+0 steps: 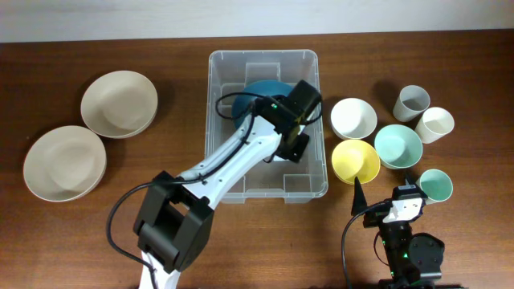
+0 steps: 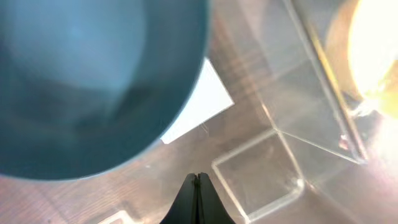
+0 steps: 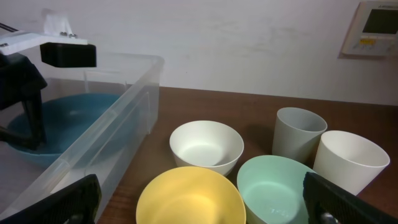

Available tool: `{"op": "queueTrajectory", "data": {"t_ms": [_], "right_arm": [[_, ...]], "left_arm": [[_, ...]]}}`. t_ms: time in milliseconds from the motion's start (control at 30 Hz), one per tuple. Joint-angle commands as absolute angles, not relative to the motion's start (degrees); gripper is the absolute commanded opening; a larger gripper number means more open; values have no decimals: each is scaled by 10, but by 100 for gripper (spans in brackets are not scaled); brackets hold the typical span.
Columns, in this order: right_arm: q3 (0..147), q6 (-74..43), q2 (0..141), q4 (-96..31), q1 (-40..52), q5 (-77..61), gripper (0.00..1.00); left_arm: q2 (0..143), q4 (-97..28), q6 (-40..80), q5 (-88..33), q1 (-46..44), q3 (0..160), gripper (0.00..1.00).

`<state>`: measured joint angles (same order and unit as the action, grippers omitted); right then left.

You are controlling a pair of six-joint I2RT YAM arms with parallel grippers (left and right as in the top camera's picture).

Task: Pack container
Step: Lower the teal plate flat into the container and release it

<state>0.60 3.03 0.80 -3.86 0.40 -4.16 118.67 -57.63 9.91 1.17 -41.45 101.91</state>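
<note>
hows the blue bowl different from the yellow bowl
Colour: the blue bowl is dark teal, the yellow bowl is pale yellow.
Place: the blue bowl lies inside the container, while the yellow bowl stands on the table just to the right of the container.
Shape: the blue bowl looks wider and shallower than the yellow bowl.
Both are round and sit open side up.

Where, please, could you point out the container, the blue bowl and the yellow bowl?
container (image 1: 241, 54): overhead view, on its back rim.
blue bowl (image 1: 263, 87): overhead view, on its uncovered back part, inside the container.
yellow bowl (image 1: 355, 160): overhead view, on the middle of its hollow.
</note>
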Motion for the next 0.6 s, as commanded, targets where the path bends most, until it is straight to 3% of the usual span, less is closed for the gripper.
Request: {"op": "queueTrajectory", "data": {"t_ms": [0, 567], "right_arm": [[3, 29, 4, -41, 4, -41, 99], [3, 29, 4, -41, 4, -41, 99]], "left_arm": [[1201, -574, 78, -1, -413, 1024, 1], [1229, -567, 70, 0, -412, 1024, 1]]}}
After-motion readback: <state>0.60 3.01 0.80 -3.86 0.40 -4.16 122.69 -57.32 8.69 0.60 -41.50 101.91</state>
